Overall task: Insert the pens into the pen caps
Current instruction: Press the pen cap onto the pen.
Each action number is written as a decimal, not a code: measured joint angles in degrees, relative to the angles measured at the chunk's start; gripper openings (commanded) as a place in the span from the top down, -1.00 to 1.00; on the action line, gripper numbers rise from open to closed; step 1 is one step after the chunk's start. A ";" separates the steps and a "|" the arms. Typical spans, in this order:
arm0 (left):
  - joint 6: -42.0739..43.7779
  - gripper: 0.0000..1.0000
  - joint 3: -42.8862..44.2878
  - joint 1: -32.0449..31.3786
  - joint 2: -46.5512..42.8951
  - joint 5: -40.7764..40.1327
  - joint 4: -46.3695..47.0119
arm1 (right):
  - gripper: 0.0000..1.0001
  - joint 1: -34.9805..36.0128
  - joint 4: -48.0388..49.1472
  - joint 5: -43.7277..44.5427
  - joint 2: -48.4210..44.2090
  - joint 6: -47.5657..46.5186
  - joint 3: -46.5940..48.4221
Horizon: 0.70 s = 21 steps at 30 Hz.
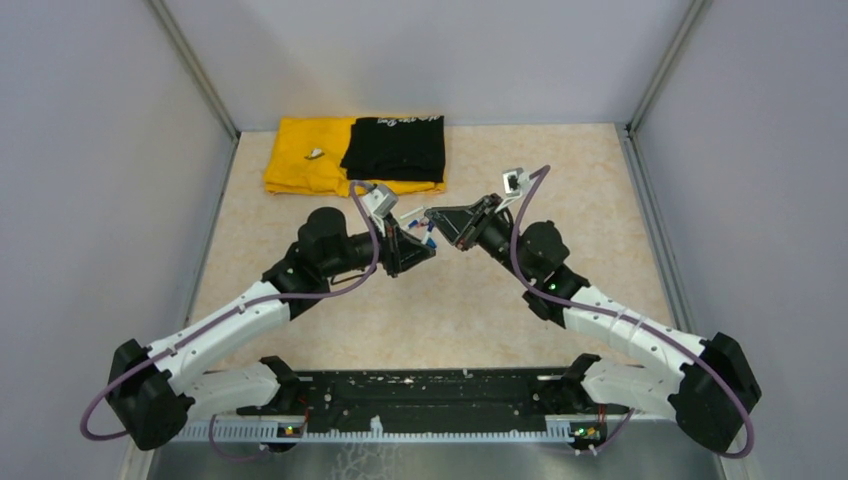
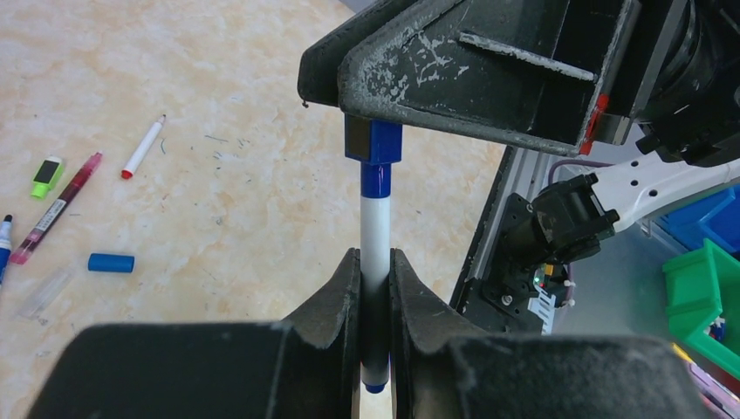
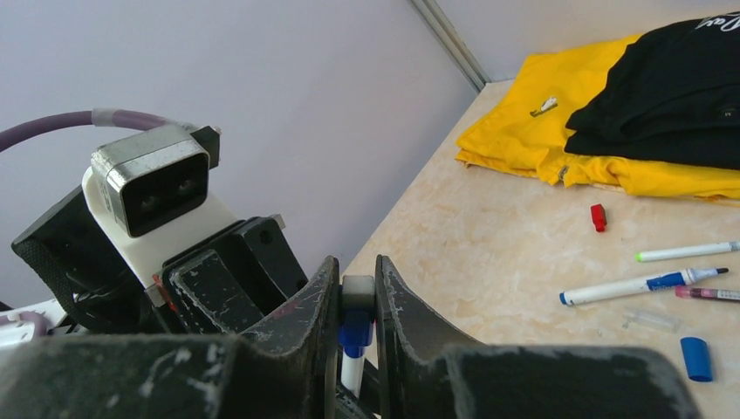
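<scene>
Above the middle of the bench (image 1: 460, 315), the left gripper (image 2: 375, 262) clamps the white barrel of a blue-ended pen (image 2: 375, 223). The right gripper (image 3: 356, 279), pinched tight on a blue cap (image 2: 373, 142), holds that cap against the pen's upper end. Just beyond lie a maroon pen (image 2: 57, 209), a red-tipped white pen (image 2: 143, 147) and a spare blue cap (image 2: 111, 263), with a yellow cloth (image 1: 300, 155) and a black cloth (image 1: 395, 148) at the far edge.

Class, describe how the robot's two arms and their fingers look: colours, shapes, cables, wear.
The left arm and right arm have white shells with black joints; a purple cable runs along each. Each wrist carries a white-and-silver camera. The left gripper and right gripper have black wedge-shaped fingers, scuffed grey-white.
</scene>
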 measured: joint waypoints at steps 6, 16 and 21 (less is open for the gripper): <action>0.07 1.00 0.98 -0.33 1.42 0.50 -1.33 | 1.00 0.26 1.81 1.92 -1.07 1.22 -2.67; 0.22 1.00 1.84 -0.57 2.71 0.94 -3.52 | 1.00 1.18 5.25 4.66 -1.11 2.95 -5.95; 0.33 1.00 1.90 -0.61 3.28 1.22 -4.28 | 1.00 2.23 5.55 6.97 -1.14 2.97 -6.62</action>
